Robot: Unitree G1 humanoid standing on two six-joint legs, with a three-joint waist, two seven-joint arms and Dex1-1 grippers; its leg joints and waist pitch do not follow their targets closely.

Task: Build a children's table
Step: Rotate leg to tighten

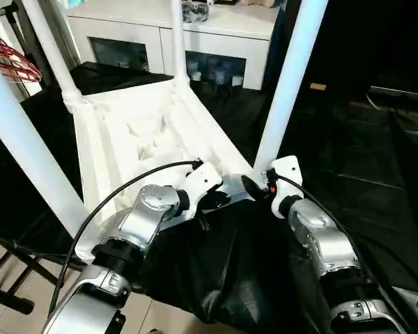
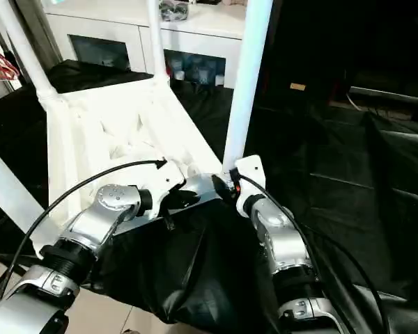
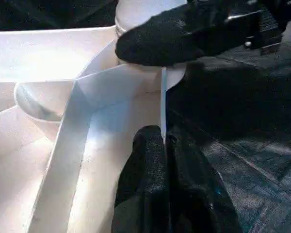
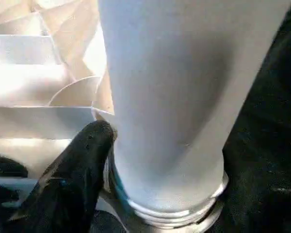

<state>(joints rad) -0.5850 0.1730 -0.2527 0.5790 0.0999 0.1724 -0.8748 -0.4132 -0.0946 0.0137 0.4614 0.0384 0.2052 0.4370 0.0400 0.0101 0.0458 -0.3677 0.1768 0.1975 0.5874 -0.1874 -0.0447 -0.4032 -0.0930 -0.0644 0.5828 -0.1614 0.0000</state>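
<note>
Pinching the rim of the upturned children's table [image 1: 143, 139], the left gripper [image 3: 163, 141] sits closed; the right gripper [image 1: 254, 186], apparently open, touches the near right leg.

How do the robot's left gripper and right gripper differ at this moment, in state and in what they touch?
The left gripper is shut on the tabletop's thin rim; the right gripper stands wide beside the near right leg, one finger at its base. Both work at the same near corner of the upturned table.
</note>
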